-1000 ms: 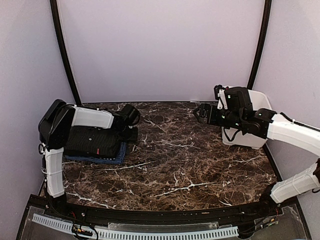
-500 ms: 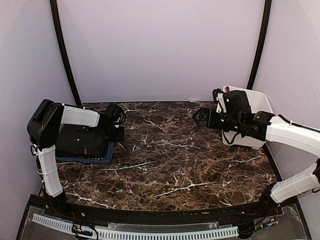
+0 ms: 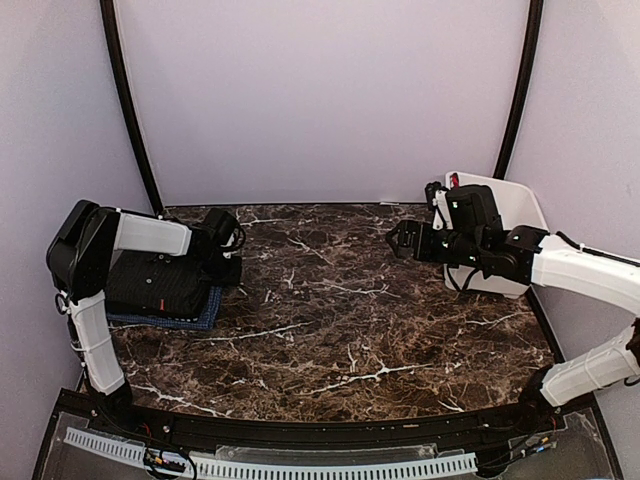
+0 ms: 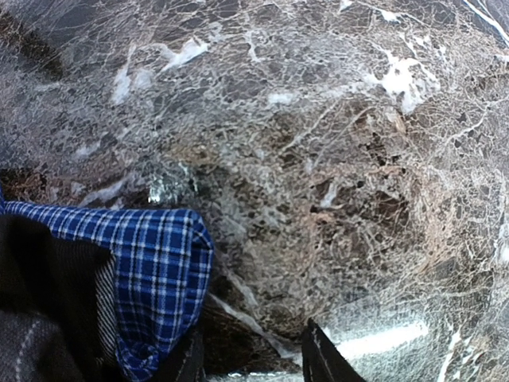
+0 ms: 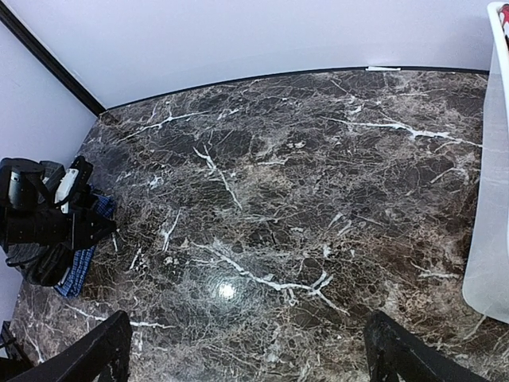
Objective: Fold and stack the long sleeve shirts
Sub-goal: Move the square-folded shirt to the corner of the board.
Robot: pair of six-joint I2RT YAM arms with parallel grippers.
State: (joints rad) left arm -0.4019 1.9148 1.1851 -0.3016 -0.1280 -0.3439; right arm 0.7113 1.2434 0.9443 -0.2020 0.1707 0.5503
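Folded long sleeve shirts [image 3: 165, 290] sit stacked at the left end of the counter [image 3: 350, 330].
The marbled counter carries a white basket [image 3: 520, 205] at its far right edge. In the stack at its left end, a dark shirt [image 3: 150, 280] lies on top of a blue checked shirt [image 4: 151, 270]. The left gripper [image 3: 230, 268] sits low over the counter's left half, against the stack, its fingers partly apart with bare marble between them. The right gripper [image 3: 398, 238] hangs above the counter's right half, its fingers spread wide and holding nothing.
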